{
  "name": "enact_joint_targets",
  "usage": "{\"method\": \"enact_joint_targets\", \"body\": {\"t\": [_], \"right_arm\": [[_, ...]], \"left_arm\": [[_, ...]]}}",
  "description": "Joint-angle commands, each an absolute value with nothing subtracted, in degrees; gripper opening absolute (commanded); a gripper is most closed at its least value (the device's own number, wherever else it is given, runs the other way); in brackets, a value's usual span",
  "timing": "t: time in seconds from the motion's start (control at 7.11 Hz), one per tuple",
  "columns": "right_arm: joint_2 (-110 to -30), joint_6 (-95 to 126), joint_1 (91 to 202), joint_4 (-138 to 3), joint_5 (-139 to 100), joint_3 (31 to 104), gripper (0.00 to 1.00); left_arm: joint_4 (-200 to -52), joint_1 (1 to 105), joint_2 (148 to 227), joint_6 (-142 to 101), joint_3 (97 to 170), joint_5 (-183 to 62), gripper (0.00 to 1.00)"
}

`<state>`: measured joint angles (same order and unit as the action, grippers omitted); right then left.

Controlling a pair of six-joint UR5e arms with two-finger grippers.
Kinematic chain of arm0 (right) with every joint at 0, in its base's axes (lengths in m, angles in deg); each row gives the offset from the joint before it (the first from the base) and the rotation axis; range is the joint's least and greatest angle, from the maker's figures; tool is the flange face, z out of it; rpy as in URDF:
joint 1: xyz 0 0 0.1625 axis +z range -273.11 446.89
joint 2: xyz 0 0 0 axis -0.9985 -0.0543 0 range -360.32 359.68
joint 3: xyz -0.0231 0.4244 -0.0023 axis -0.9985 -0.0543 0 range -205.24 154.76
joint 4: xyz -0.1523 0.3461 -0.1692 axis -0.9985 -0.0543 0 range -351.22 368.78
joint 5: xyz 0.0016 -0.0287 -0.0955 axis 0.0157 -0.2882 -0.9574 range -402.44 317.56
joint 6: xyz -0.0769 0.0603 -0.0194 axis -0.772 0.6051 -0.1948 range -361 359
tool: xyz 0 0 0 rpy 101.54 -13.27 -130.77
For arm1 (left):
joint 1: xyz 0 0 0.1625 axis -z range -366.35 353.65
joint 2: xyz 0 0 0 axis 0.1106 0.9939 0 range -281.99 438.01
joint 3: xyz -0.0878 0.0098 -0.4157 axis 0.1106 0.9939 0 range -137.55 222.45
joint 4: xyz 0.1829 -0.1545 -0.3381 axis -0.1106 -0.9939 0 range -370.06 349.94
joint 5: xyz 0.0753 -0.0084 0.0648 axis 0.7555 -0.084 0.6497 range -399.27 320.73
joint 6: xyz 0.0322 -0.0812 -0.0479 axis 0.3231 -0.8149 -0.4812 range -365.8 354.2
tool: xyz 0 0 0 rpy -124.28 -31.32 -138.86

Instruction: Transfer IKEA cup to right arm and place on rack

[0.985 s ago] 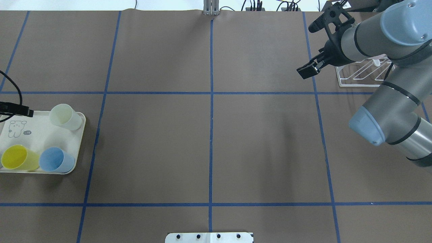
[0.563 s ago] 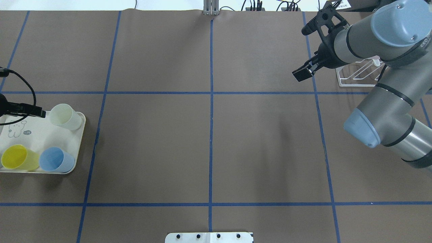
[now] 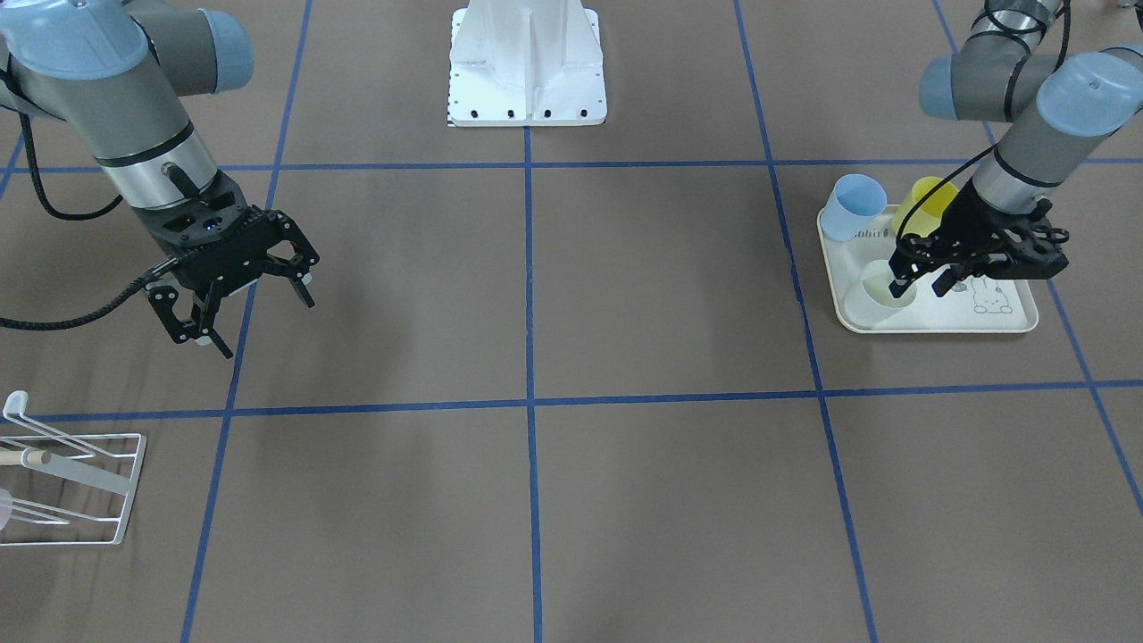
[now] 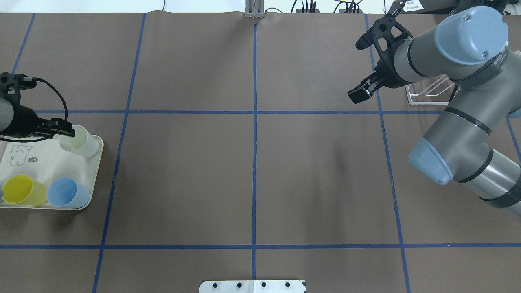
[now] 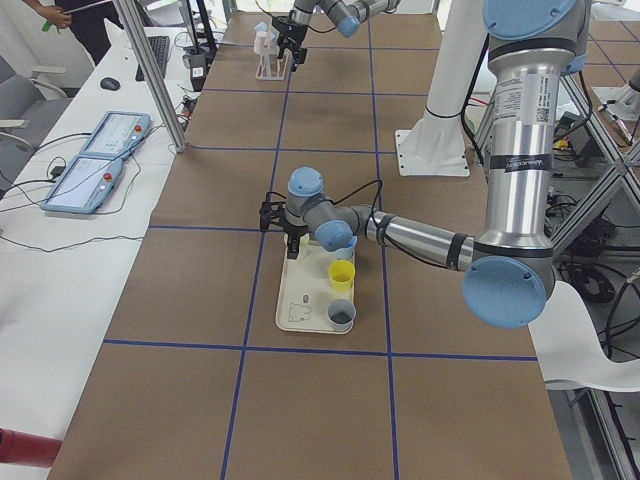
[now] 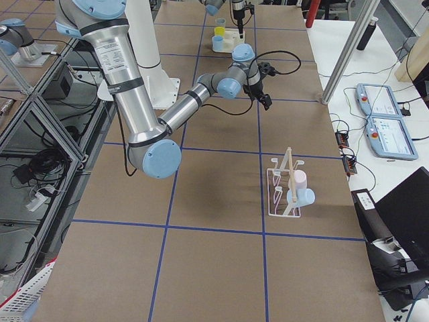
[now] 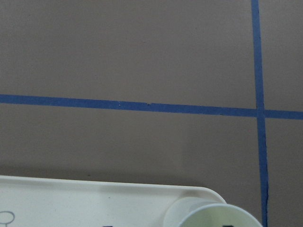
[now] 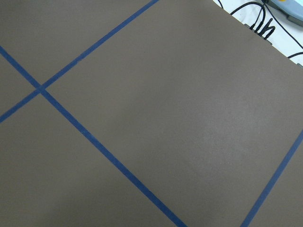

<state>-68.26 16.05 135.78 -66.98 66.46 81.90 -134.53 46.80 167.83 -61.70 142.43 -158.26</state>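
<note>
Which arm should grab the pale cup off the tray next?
Left. The left gripper hangs open at the pale cup on the tray; the right gripper is across the table, near the rack.

A robotics lab: taped-grid table (image 4: 183, 171) (teach pendants (image 5: 88, 183) alongside).

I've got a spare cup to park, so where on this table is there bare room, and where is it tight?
Bare: the middle squares between the tray and the rack. Crowded: the tray, with yellow cup, blue cup and pale cup, the left tool at the last; and the rack's side, where the right tool hangs.
</note>
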Motion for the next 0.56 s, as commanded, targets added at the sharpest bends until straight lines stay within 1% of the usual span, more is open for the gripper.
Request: {"method": "enact_joint_targets", "body": {"t": [0.0,0.14,0.28,0.42], "right_arm": [[-68.3,16.1,135.4,-67.0,65.8,81.9,1.0],[-68.3,16.1,135.1,-67.0,65.4,81.9,1.0],[-68.3,16.1,135.0,-67.0,65.2,81.9,1.0],[-68.3,16.1,134.8,-66.9,65.1,81.8,1.0]], "left_arm": [[-134.6,45.9,167.5,-61.5,142.6,-158.4,0.6],[-134.5,45.8,167.3,-61.5,142.6,-158.4,0.43],[-134.5,45.8,167.3,-61.5,142.6,-158.4,0.1],[-134.5,45.8,167.3,-61.4,142.9,-158.4,0.0]]}}
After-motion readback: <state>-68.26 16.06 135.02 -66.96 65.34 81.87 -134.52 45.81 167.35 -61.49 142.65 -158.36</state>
